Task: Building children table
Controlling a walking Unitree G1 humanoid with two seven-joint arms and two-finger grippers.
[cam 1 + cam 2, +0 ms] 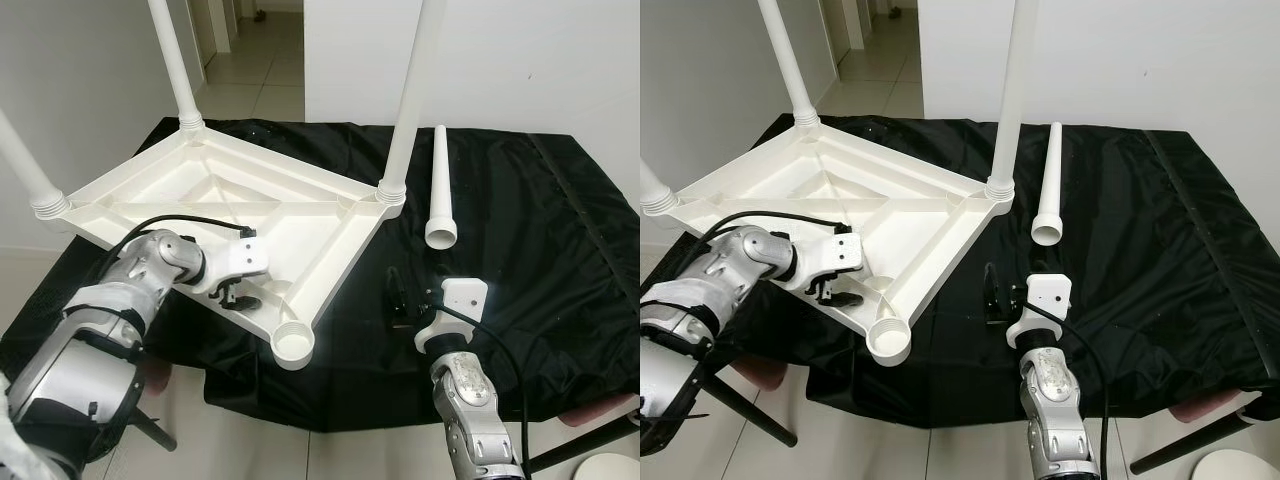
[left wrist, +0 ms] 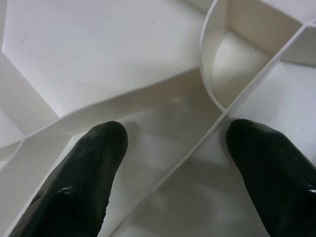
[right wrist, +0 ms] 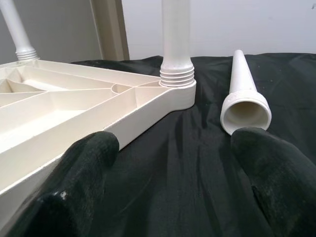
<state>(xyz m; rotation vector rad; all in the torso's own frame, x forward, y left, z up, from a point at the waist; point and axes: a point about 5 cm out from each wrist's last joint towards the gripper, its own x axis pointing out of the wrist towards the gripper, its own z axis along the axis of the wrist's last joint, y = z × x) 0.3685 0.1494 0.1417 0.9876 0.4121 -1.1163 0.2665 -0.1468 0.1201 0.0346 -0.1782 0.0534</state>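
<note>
A white plastic table top [image 1: 200,190] lies upside down on the black cloth [image 1: 520,250]. Three white legs stand screwed into its corners, the nearest to me being the right leg [image 1: 405,120]. The near corner socket [image 1: 293,345] is hollow. A loose leg [image 1: 440,185] lies on the cloth to the right, its wide mouth [image 3: 245,111] facing me. My left gripper [image 1: 235,290] is open down in the ribbed underside [image 2: 148,98] by the near edge. My right gripper [image 1: 395,295] is open low over the cloth, pointing between the table corner [image 3: 175,94] and the loose leg.
The cloth covers a work table whose front edge [image 1: 330,425] is just below my arms. A white wall [image 1: 520,60] stands behind, with a doorway and tiled floor [image 1: 250,70] at the back left. Pink stool seats show at the lower right [image 1: 600,408] and lower left [image 1: 750,372].
</note>
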